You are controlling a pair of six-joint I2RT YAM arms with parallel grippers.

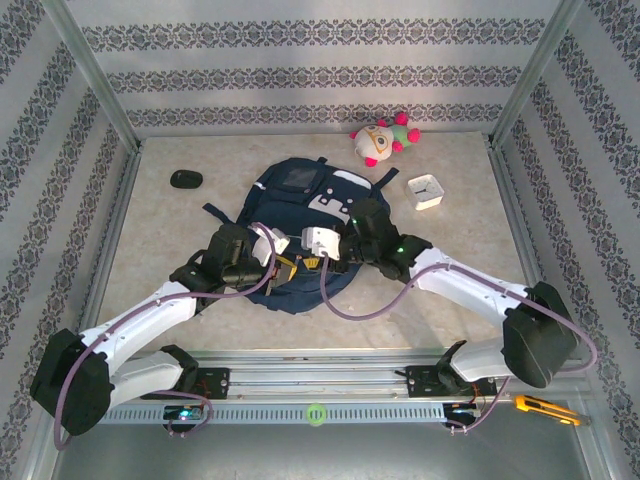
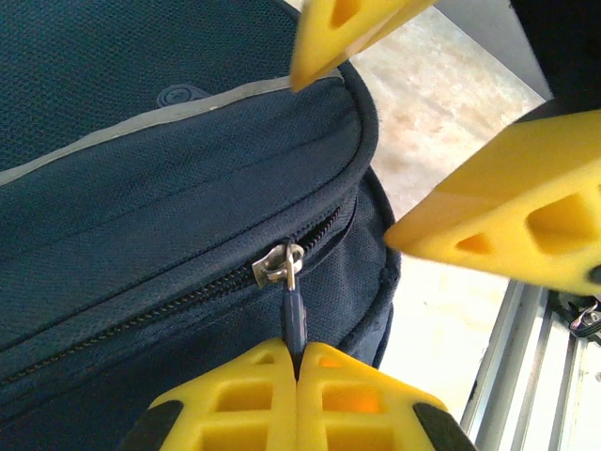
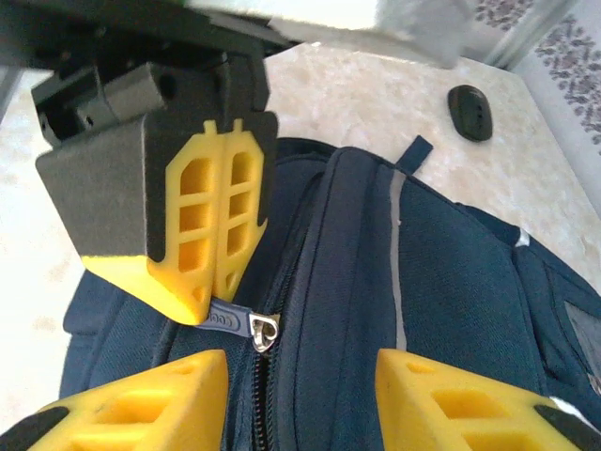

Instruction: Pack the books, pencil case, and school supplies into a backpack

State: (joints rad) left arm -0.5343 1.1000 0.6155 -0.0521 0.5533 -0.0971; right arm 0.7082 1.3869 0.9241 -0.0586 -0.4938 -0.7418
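Two pairs of jaws meet at one spot, the near end of the backpack [image 1: 285, 205]. The left jaws are pressed together and pinch the blue pull tab [image 2: 296, 324] of the zipper, just under the metal slider [image 2: 279, 264]. The right jaws are spread and hold nothing. They hang just beside the left ones, one finger on each side of the zipper line, close above the navy fabric.

I judge the step to be the opening of the main compartment, because the zipper looks closed on both sides of the slider. To do it well, the left jaws should pull the tab along the track, following the curve of the seam and not upward, so the thin tab does not slip out. The right jaws could pinch the fabric near the slider, to keep the bag from sliding on the desk [image 1: 170, 250].

Counted:
- one backpack, flat in the middle of the desk
- one slider with one tab
- one black oval object [image 1: 185, 179] at the back left
- one square white clock [image 1: 427, 190] to the right of the backpack
- one plush toy [image 1: 380, 140] near the back wall
- one yellow utility knife [image 1: 545, 409] near the right arm's base
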